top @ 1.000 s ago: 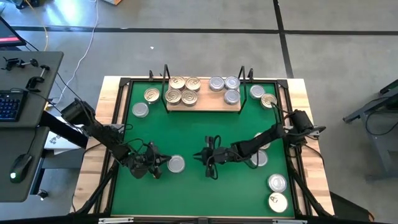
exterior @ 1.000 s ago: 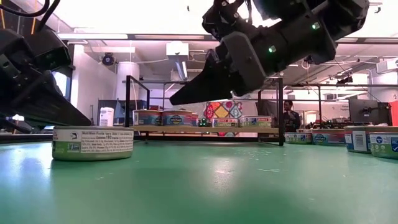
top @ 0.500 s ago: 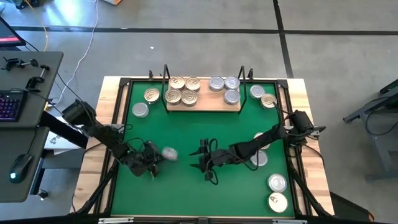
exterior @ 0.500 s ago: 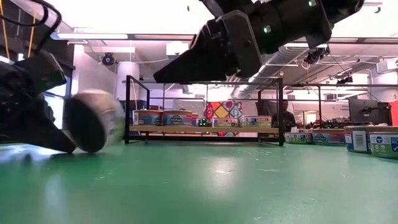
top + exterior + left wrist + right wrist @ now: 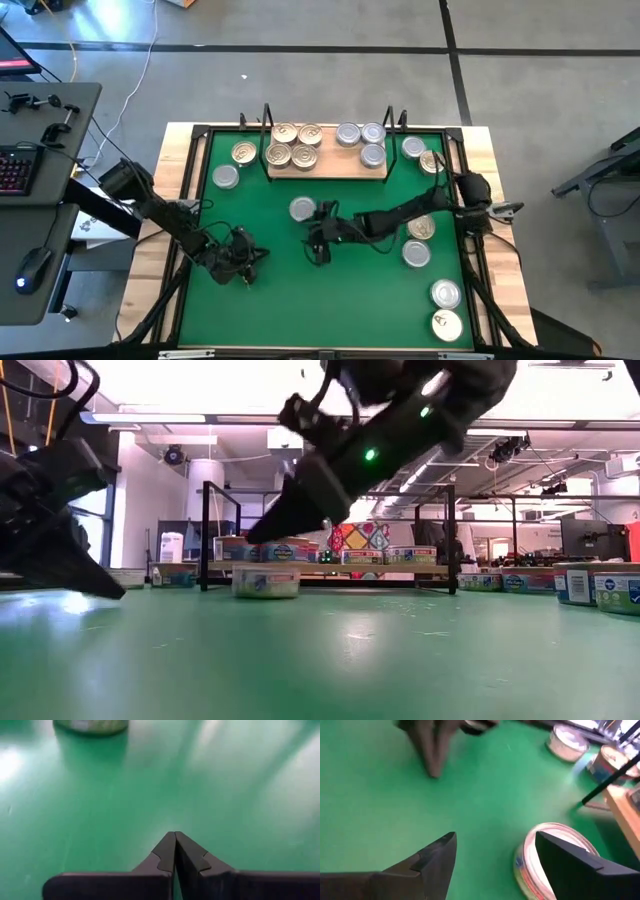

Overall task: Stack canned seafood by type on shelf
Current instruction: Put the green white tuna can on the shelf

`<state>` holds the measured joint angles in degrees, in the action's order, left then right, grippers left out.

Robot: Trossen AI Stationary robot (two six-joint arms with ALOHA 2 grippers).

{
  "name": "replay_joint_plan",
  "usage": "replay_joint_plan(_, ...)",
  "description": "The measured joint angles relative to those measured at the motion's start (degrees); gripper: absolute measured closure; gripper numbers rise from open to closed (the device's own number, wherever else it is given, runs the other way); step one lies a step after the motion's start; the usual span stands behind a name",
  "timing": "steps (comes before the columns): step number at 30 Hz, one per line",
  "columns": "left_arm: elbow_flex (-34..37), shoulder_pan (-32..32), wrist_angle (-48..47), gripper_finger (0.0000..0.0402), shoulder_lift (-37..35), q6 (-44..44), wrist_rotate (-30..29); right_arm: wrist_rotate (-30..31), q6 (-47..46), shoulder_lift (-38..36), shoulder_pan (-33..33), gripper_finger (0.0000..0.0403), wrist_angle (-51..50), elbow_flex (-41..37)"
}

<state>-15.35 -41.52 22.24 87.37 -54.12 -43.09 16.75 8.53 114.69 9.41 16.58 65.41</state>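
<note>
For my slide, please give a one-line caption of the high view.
Open right gripper beside a loose tin on the green mat; more tins wait on the wooden shelf.

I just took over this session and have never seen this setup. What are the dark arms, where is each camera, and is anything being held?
Two robot arms work over a green mat. One camera looks straight down, one sits at table height, and one rides on each wrist. Tins sit on the wooden shelf and around the mat. The left gripper is shut and holds nothing. The right gripper has its fingers spread beside a silver-lidded tin, not gripping it.
</note>
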Motion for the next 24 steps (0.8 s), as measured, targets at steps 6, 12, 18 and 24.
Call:
replay_joint_plan(6,-2.39,2.75,-1.62,0.0401,-0.87,4.21,-0.81,-5.48,1.95,2.92,-5.15,0.0137,0.34,0.92)
replay_joint_plan(12,-8.18,4.06,-4.14,0.0401,-0.89,13.89,-3.91,-13.01,-2.04,5.80,-7.01,0.0138,-3.11,3.90)
replay_joint_plan(18,-18.26,4.03,-14.49,0.0401,-1.01,22.50,-12.32,-26.74,-5.88,7.25,-3.92,0.0138,-1.45,7.99)
replay_joint_plan(24,-22.66,5.17,-21.36,0.0401,-1.02,21.45,-8.87,-24.76,-4.39,2.71,0.00,0.0143,-5.85,8.63)
